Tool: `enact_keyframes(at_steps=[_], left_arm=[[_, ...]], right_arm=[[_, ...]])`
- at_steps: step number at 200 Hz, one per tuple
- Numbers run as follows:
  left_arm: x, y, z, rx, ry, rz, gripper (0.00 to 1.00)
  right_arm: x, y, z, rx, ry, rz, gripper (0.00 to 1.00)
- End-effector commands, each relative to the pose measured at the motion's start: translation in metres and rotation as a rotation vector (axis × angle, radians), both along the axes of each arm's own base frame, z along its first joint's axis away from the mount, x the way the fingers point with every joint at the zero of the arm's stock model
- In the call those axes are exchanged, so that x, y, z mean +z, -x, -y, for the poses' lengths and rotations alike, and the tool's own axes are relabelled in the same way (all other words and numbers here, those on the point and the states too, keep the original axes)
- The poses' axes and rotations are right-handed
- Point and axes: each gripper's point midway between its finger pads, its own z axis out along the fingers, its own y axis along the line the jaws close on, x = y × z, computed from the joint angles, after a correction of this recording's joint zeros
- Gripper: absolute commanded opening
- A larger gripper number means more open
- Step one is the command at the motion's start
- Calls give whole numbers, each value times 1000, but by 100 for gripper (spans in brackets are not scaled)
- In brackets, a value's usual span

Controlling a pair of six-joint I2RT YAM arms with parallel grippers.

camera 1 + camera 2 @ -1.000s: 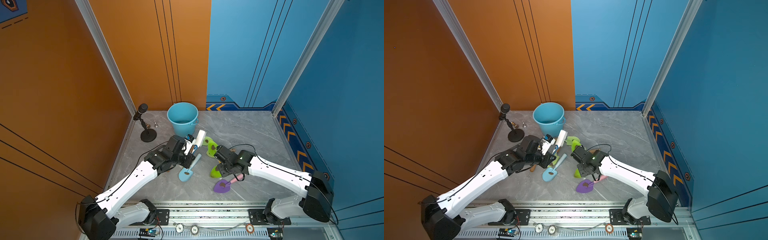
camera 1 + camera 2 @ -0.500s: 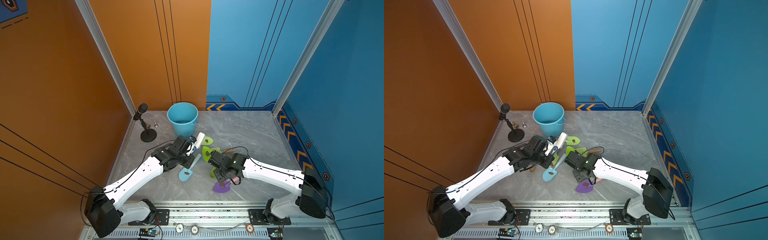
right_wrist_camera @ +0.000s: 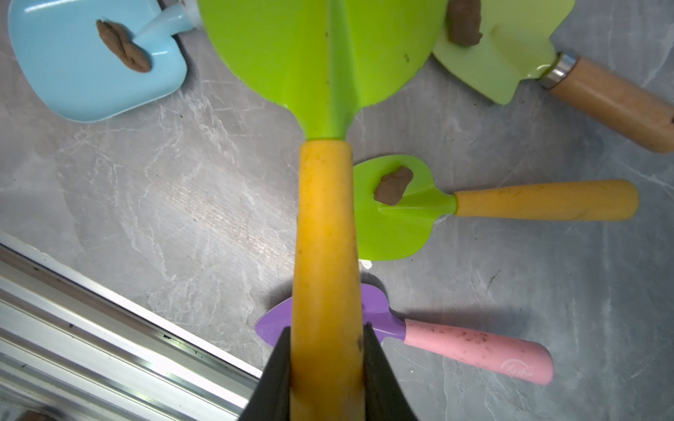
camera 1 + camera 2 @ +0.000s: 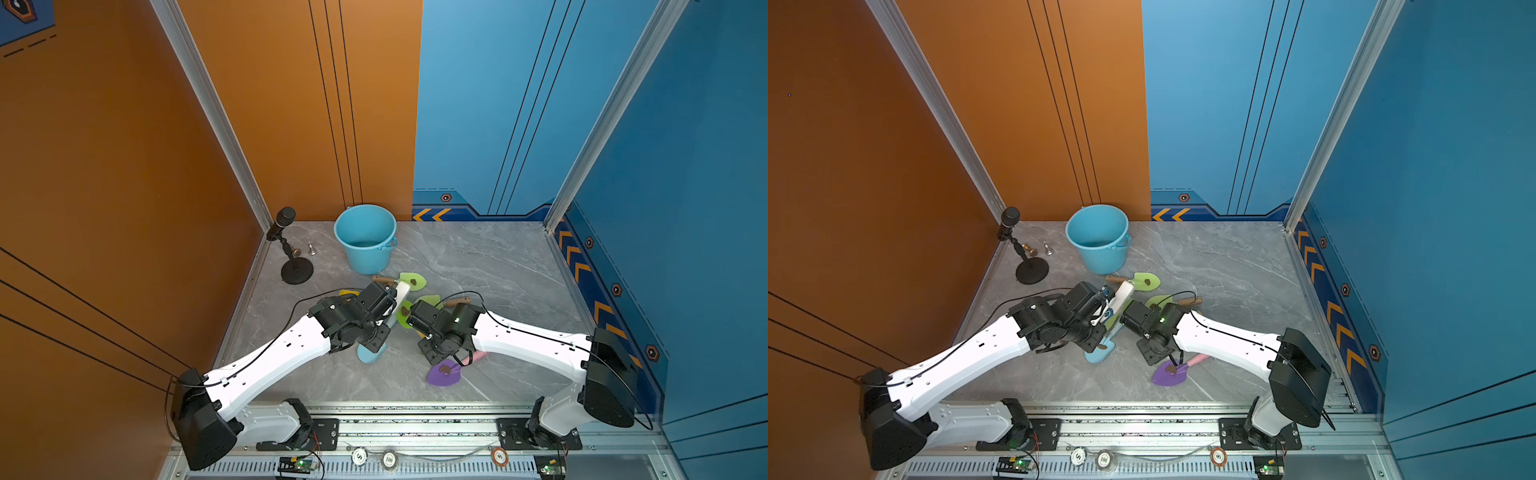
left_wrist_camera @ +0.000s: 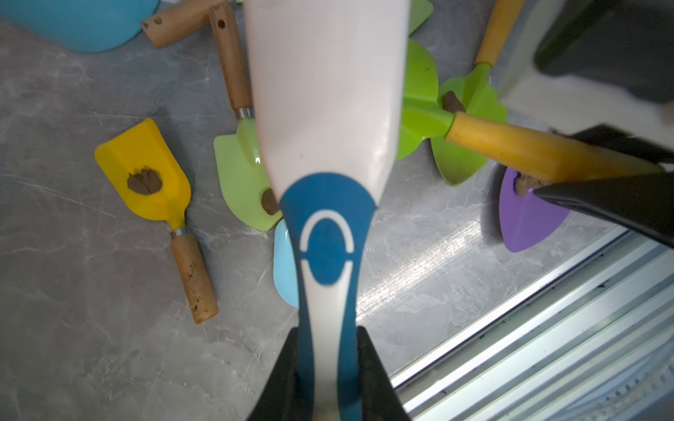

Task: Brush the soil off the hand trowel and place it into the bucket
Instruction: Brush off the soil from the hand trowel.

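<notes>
My right gripper (image 3: 327, 335) is shut on the yellow handle of a bright green hand trowel (image 3: 310, 54), held above the table; its blade tip runs out of the right wrist view. My left gripper (image 5: 326, 335) is shut on the blue-and-white handle of a brush (image 5: 324, 109). In both top views the two grippers (image 4: 390, 301) (image 4: 409, 318) meet at mid-table, with the brush (image 4: 1121, 295) beside the trowel blade. Soil lumps (image 3: 393, 185) (image 3: 122, 45) (image 5: 144, 181) lie on the trowels left on the table. The light-blue bucket (image 4: 370, 259) (image 4: 1102, 257) stands upright at the back.
Lying around the grippers are a purple trowel with a pink handle (image 4: 444, 374), a light-blue scoop (image 4: 371, 354), a yellow scoop (image 5: 146, 160), a second green trowel (image 3: 397, 226) and pale green wooden-handled trowels (image 4: 412, 280). A microphone stand (image 4: 296, 270) is back left. A metal rail (image 4: 415, 415) borders the front.
My right gripper has carried the green trowel leftward, up to the brush. The left arm has shifted slightly with the brush still in its grip.
</notes>
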Motion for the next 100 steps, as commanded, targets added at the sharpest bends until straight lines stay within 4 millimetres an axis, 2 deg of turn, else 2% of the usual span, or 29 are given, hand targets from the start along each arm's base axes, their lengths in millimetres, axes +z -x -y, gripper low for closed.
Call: enact_keyframes(at_steps=[1, 33, 100], left_arm=[[4, 21, 0, 8, -10, -63, 0], [-6, 38, 17, -30, -9, -129, 0], [-20, 38, 34, -42, -41, -185, 0]], right_arm=[[6, 10, 7, 41, 8, 0, 4], [6, 11, 5, 50, -6, 13, 4], [8, 11, 8, 53, -22, 44, 5]])
